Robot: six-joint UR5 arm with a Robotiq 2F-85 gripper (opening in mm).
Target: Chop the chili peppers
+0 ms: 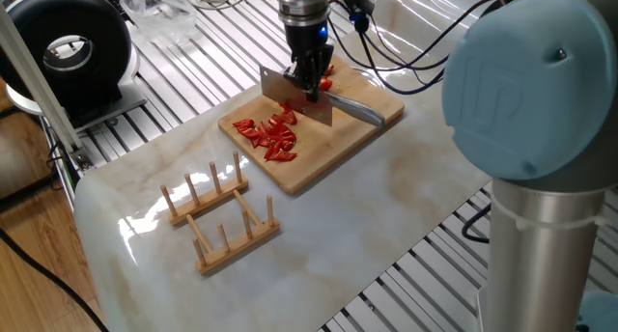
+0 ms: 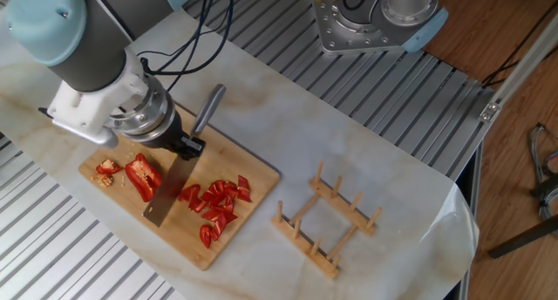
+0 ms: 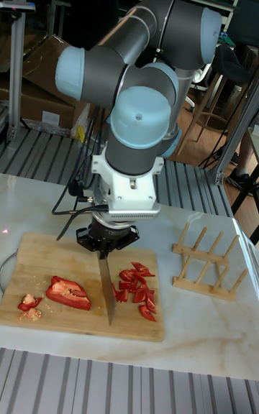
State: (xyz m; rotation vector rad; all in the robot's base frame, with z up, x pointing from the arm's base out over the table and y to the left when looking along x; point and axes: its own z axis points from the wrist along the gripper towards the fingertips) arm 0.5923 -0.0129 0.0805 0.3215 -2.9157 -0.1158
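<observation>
A bamboo cutting board lies on the marble table. Of the chili peppers, one large uncut red piece lies left of the knife blade, and several small red bits lie on its other side. Stem scraps sit at the board's end. My gripper is shut on a knife. Its blade stands edge-down on or just above the board between the big piece and the bits. The handle sticks out behind.
A wooden peg rack stands on the table beside the board. A black round device sits at the far corner, and the arm's base is mounted on the slatted frame. The arm's big blue elbow looms near.
</observation>
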